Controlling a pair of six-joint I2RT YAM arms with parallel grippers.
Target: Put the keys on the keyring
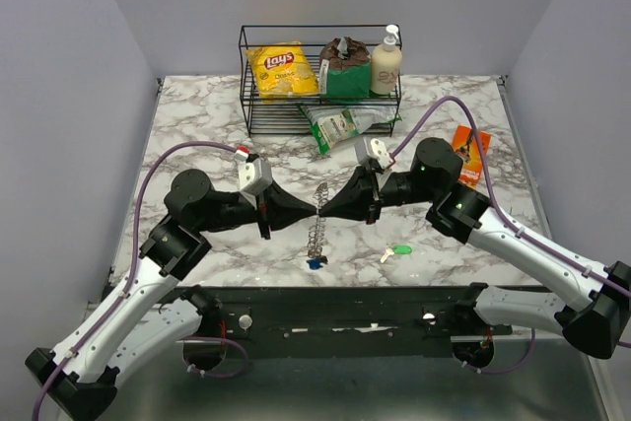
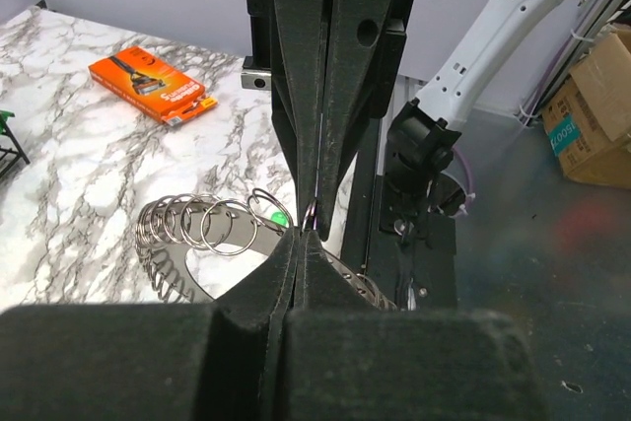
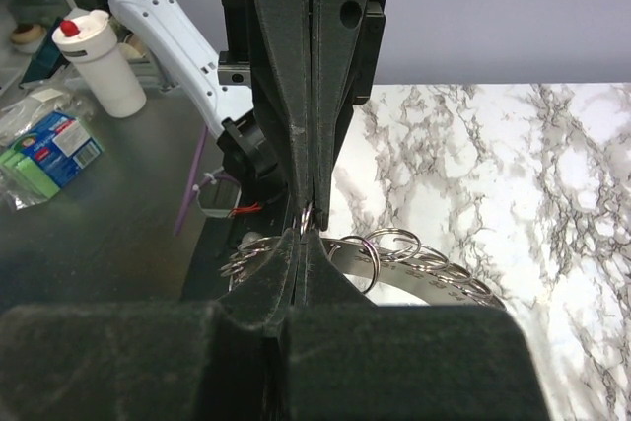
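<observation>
Left fingers (image 1: 292, 212) and right fingers (image 1: 341, 206) meet tip to tip, both clamped shut on the keyring (image 1: 315, 232).

Blocked mid-table by left gripper (image 1: 309, 211) and right gripper (image 1: 327, 208), tip to tip on keyring (image 1: 315, 234); open table (image 1: 197, 120) either side; basket (image 1: 320, 29) behind.

table (image 1: 197, 135): white marble, grey veins | keyring (image 1: 317, 224): silver | green key (image 1: 399, 251) | blue key (image 1: 315, 264) | box (image 1: 471, 155): orange | chip bag (image 1: 283, 70): yellow | basket (image 1: 258, 115): black wire
</observation>
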